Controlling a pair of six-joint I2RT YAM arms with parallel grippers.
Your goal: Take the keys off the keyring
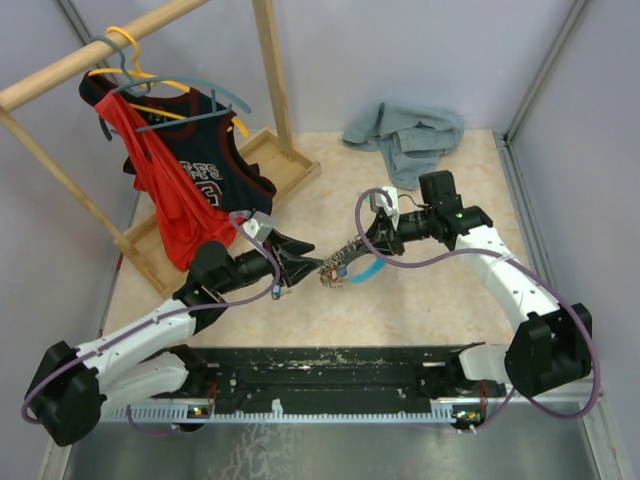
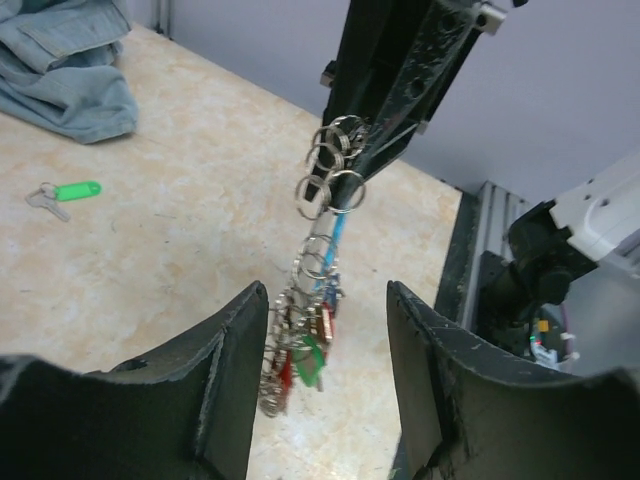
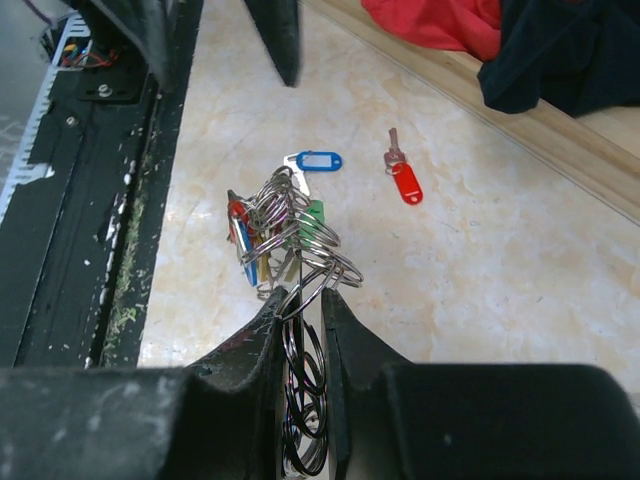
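**A:** Jaws first: how do they stand?

**B:** Right jaws are pinched shut on the keyring (image 3: 303,292), and its thin loops run down between the two fingers (image 3: 235,355). Left jaws stand well apart, gripping nothing.

**A:** Where is the keyring, then?

**B:** Held up off the bench (image 1: 440,295), between the two arms, near the front middle. From the right jaws a short chain of silvery rings leads to the keys (image 2: 300,345), a bunch with red, green and blue tags.

**A:** And the left arm's fingers?

**B:** The left fingers (image 2: 225,385) are still short of that bunch, so the keys are outside the gap, nearer the finger on the left of the wrist view. They are not touching.

**A:** Any keys off the ring?

**B:** Three lie loose on the bench. A green-tagged key (image 2: 68,191) rests near a crumpled blue-grey cloth (image 2: 60,70). A blue-tagged key (image 3: 315,160) and a red-tagged key (image 3: 402,180) lie just beyond the bunch in the right wrist view. The red one is near the wooden base (image 3: 560,140) of a clothes rack (image 1: 120,40), which carries a red garment (image 1: 165,190) and a dark jersey (image 1: 215,140).
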